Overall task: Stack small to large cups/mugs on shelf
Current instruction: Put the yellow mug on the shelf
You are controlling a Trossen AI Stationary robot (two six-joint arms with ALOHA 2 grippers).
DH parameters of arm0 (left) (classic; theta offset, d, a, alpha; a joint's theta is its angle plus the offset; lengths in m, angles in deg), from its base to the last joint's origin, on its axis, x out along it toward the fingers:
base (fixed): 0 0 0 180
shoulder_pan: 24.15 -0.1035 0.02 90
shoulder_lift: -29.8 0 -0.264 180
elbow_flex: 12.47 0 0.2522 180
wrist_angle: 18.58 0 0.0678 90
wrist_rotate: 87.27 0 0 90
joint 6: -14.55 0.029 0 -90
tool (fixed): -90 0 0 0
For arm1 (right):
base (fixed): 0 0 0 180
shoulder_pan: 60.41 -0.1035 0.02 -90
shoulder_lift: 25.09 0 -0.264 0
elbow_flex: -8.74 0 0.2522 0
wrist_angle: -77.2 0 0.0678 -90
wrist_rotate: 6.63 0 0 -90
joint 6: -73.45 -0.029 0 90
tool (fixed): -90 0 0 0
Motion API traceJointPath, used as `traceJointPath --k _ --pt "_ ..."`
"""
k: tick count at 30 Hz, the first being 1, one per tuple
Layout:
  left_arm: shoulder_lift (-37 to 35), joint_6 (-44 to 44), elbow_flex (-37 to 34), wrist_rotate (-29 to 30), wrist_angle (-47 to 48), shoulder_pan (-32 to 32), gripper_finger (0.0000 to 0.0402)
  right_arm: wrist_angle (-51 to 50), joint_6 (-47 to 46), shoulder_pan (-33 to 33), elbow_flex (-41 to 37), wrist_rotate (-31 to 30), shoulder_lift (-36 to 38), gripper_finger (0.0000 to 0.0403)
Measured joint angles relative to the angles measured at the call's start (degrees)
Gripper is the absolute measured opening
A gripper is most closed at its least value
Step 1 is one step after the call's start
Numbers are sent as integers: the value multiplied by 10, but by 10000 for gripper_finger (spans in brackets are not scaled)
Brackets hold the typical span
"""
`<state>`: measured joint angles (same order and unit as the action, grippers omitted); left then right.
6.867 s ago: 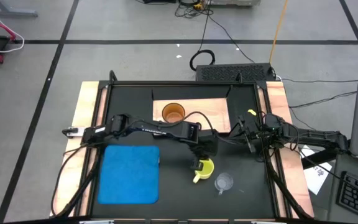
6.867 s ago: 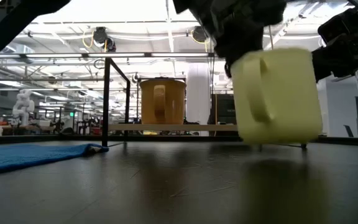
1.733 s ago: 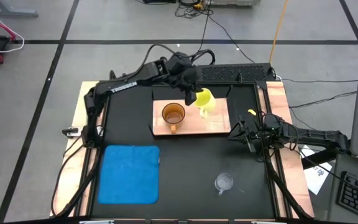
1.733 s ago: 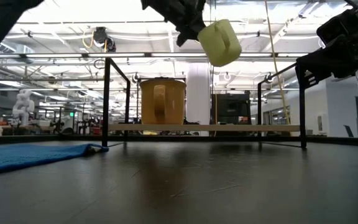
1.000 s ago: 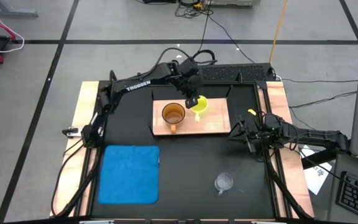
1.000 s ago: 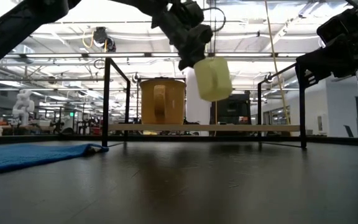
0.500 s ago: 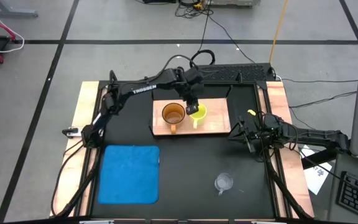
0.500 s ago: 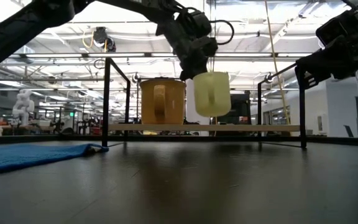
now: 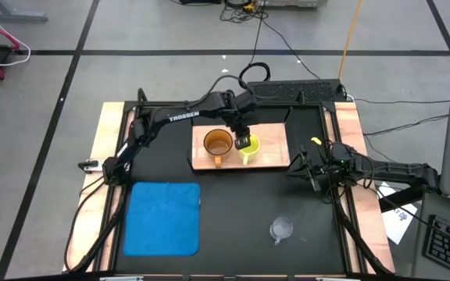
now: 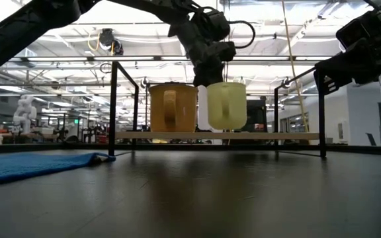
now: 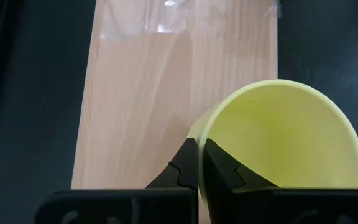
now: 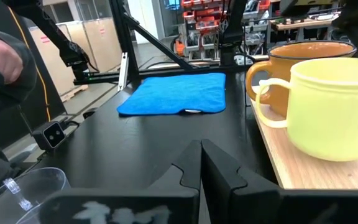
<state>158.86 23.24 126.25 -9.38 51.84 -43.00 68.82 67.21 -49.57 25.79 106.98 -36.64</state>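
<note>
The yellow mug [image 9: 249,146] stands upright over the shelf [image 9: 272,152], right beside the orange-brown mug [image 9: 218,144], which rests on its base on the board. My left gripper [image 11: 199,165] is shut on the yellow mug, coming down from the far-left. Both handles face the table's near edge. The clear glass cup [image 9: 281,229] stands on the black table near the front. My right gripper [image 12: 201,163] waits shut and empty at the table's right, beside the shelf. My left gripper pinches the yellow mug's wall at the rim [image 11: 197,138], on the side toward the orange-brown mug, one finger [image 11: 222,171] inside the mug and one finger [image 11: 182,168] outside. The fingers slant steeply down from above. The mug hangs upright, its base [image 10: 227,128] at the board; whether it rests there I cannot tell.
A blue mat [image 9: 162,217] lies at the table's front left. Dark bracket posts [image 10: 113,109] rise at the shelf's corners. The shelf has bare board [image 9: 276,136] to the right of the yellow mug. Cables and a keyboard lie beyond the table.
My left gripper has come down and toward the table's near edge with the yellow mug, staying shut on it. The mug has turned from tilted to upright and sunk from well above the shelf to board level, close beside the orange-brown mug.
</note>
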Motion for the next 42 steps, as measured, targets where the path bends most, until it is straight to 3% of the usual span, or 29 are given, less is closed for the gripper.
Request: traceJointPath --k 16,42 --pt "-4 -27 -44 12 -33 1 4 2 -2 0 0 0 0 0" --pt "-2 -19 -46 14 -32 1 5 4 -2 0 0 0 0 0"
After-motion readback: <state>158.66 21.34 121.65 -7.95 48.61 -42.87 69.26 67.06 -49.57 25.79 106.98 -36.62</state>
